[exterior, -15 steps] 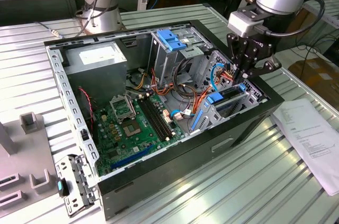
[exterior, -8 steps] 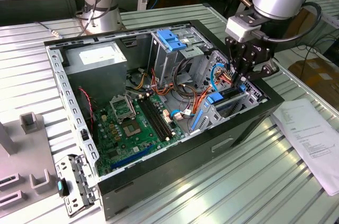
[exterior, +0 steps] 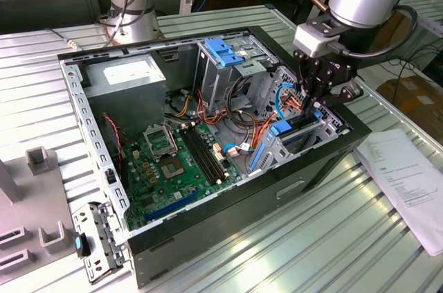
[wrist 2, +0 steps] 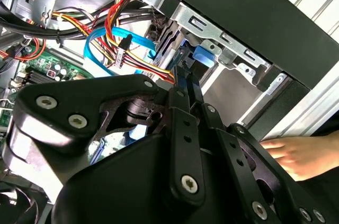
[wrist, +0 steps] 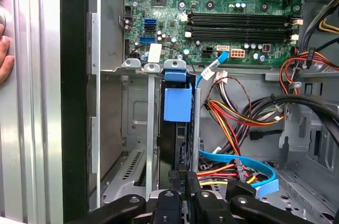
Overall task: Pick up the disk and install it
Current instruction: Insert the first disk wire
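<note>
The gripper (exterior: 315,102) is lowered into the open computer case (exterior: 228,234) at the drive bay beside the case's front wall. Its fingers are drawn narrow, pinching the top edge of the disk (wrist: 177,128), which stands on edge in the bay slot (wrist: 135,128); the blue carrier tab (wrist: 177,105) marks its far end in the first wrist view. The disk appears partly seated, so the step in hand is judged to be insertion. Done well, this calls for keeping the disk parallel to the metal slot walls, pressing straight along the slot, and avoiding the blue cable (wrist: 238,163) and the orange and yellow wires (wrist: 228,121) just beside it. A person's hand (wrist 2: 299,155) rests on the desk close outside the case wall.
</note>
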`<state>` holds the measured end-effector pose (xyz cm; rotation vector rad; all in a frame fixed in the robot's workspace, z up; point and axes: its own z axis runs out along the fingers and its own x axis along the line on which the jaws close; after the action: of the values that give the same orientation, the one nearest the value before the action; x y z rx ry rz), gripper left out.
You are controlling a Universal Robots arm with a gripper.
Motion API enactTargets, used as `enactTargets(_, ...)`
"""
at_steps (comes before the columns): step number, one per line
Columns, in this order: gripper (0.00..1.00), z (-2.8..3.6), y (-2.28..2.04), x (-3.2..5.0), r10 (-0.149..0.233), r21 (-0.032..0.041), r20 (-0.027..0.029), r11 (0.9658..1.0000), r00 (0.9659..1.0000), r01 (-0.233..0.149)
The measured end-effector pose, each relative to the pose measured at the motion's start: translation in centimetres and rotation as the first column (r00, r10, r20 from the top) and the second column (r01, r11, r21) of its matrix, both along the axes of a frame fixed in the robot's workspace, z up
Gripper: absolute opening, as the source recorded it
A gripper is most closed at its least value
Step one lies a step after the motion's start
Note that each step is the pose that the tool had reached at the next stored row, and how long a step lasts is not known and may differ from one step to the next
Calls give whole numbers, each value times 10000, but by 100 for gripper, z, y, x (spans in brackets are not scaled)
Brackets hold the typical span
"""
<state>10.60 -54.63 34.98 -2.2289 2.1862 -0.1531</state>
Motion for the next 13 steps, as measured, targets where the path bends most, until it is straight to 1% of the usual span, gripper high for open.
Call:
enactTargets(8, 16, -30, -1, 0, -21, 0, -1, 10000, 10000, 21)
enactTargets(13, 16, -33, -1, 0, -94, 2, -1, 10000, 10000, 94)
